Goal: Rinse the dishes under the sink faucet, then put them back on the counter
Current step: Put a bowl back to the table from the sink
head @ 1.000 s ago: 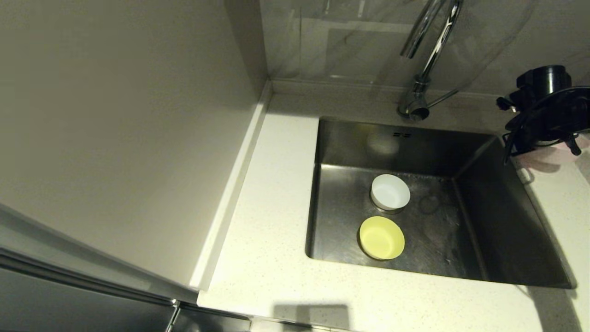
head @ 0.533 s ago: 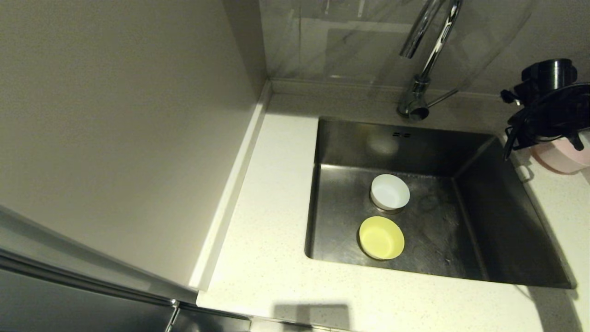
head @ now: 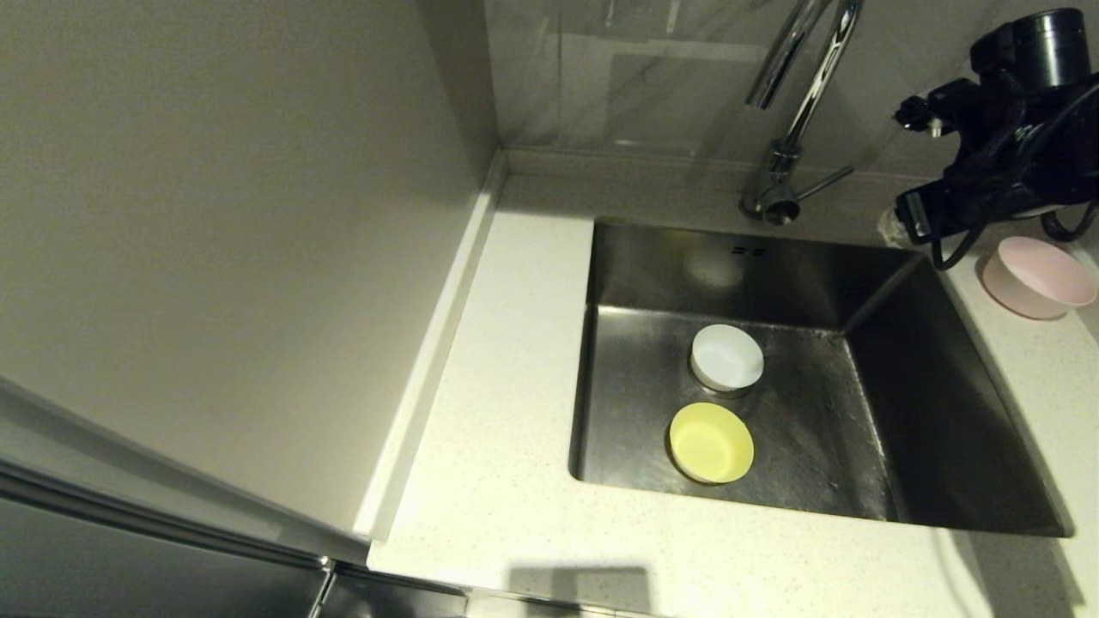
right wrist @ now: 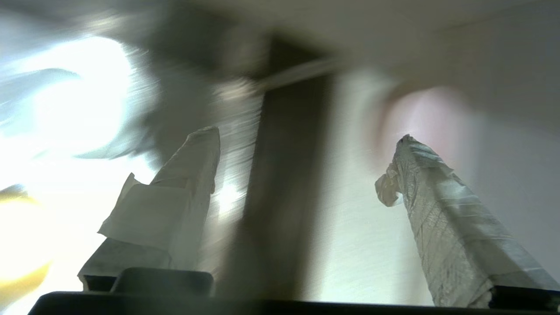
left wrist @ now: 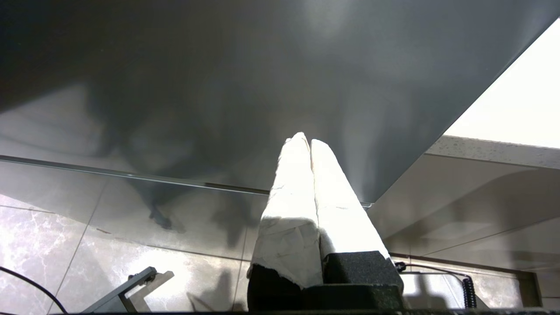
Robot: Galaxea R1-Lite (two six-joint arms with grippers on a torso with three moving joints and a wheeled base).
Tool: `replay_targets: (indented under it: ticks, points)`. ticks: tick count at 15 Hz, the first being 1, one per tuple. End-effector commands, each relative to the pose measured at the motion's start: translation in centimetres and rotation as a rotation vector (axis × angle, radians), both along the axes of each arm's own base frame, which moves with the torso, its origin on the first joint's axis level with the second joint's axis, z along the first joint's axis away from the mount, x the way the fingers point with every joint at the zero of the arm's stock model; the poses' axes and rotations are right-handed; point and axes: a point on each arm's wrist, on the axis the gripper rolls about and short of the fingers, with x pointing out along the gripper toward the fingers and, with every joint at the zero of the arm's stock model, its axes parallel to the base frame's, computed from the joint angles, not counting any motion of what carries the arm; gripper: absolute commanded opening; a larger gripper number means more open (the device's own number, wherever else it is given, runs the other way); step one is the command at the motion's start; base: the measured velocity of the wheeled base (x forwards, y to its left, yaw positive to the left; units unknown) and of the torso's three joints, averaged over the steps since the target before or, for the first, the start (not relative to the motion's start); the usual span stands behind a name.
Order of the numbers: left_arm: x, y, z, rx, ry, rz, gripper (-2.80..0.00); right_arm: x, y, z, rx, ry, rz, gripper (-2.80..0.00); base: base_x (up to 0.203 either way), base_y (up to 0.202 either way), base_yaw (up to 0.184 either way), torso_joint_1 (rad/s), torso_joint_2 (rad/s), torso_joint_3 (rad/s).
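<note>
The pale pink bowl [head: 1037,276] stands upright on the counter [head: 1052,378], right of the sink [head: 927,429]. My right arm [head: 996,163] hovers above and just left of it, near the back wall. My right gripper [right wrist: 306,135] is open with nothing between its fingers, and the pink bowl [right wrist: 437,113] shows as a blur beyond one fingertip. The white bowl [head: 726,357] and the yellow bowl [head: 711,443] sit upright on the sink floor. The faucet [head: 794,112] rises behind the basin. My left gripper [left wrist: 306,140] is shut, empty and parked low beside a cabinet.
A wall panel with a raised rim [head: 429,360] bounds the counter strip [head: 498,412] left of the sink. The faucet's thin lever [head: 824,182] points towards my right arm. The backsplash [head: 652,77] closes the back.
My right gripper has let go of the pink bowl, then risen and shifted left towards the back wall. The bowl now stands alone on the counter. The white and yellow bowls have not moved.
</note>
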Motion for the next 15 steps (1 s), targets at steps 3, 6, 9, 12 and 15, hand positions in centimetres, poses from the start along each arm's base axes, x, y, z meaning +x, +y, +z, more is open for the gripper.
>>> replay_targets:
  ticks: [3,6,9,12,15]
  points:
    - [0.0,0.0,0.0,-0.001,-0.002,0.001,-2.8,-0.8,2.6,-2.6,0.23,0.194,0.047,0.0,0.0,0.0,0.0,0.0,0.0,0.0]
    - [0.0,0.0,0.0,-0.001,-0.002,0.001,-2.8,0.7,4.0,-6.3,0.407,0.293,-0.068,0.0,0.0,0.0,0.0,0.0,0.0,0.0]
    - [0.0,0.0,0.0,-0.001,-0.002,0.001,-2.8,3.1,6.2,-10.3,0.551,0.331,-0.195,0.0,0.0,0.0,0.0,0.0,0.0,0.0]
    - [0.0,0.0,0.0,-0.001,-0.002,0.001,-2.8,5.2,8.2,-14.8,0.593,0.364,-0.317,0.0,0.0,0.0,0.0,0.0,0.0,0.0]
    - [0.0,0.0,0.0,-0.001,-0.002,0.001,-2.8,6.6,9.1,-18.3,0.55,0.397,-0.356,0.0,0.0,0.0,0.0,0.0,0.0,0.0]
